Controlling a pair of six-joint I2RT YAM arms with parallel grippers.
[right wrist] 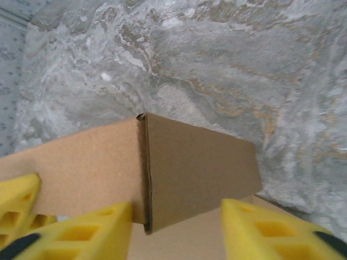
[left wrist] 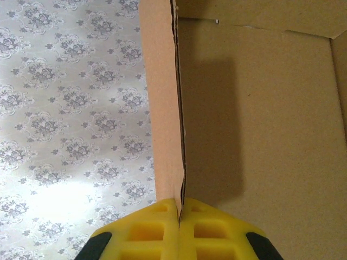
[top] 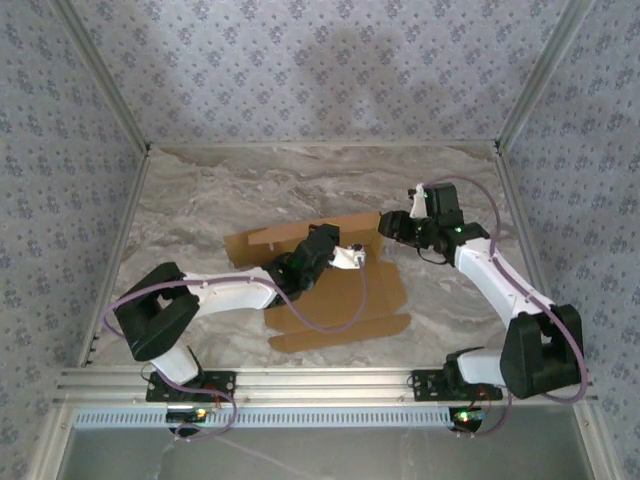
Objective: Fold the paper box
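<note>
– Paper box (top: pixel 340 300), tan cardboard, unprinted: where do we log it?
– Mid-counter (top: pixel 250 180), between the two arms. We note its nearer panels and flaps lying flat on the marbled grey surface. The far panel stands raised along the back.
– Left gripper (top: pixel 322 240)?
– We enter it as reaching over the flat panels to that raised panel. In the left wrist view its yellow fingers (left wrist: pixel 146 233) are pressed together on the thin edge of a standing sheet of the paper box. A broad shadowed panel lies on one side and the patterned wall (left wrist: pixel 70 108) on the other.
– Right gripper (top: pixel 392 228)?
– We place it at the right end of the raised panel. In the right wrist view its yellow fingers (right wrist: pixel 271 227) are spread, with a folded cardboard corner between them. The crease stands upright, one face running left and one right. We cannot tell whether the pads touch the board.
– Farther back?
– We list bare marbled counter, then the patterned wall behind it.
</note>
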